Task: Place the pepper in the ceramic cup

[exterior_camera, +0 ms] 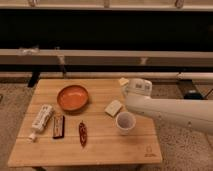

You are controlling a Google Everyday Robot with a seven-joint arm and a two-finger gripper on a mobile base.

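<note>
The pepper (pixel 82 133) is a small dark-red chili lying on the wooden table (pixel 100 150), near the front and left of centre. The ceramic cup (pixel 125 122) is white and stands upright to the pepper's right. My white arm reaches in from the right over the table's right edge. My gripper (pixel 135 90) is at the arm's end, above the table just behind the cup and well to the right of the pepper. It holds nothing that I can see.
An orange bowl (pixel 72 97) sits behind the pepper. A dark bar with a red label (pixel 59 126) and a white tube (pixel 41 120) lie at the left. A pale block (pixel 113 107) lies beside the cup. A small yellowish piece (pixel 123 81) seen against the back edge is the tip of my gripper's finger.
</note>
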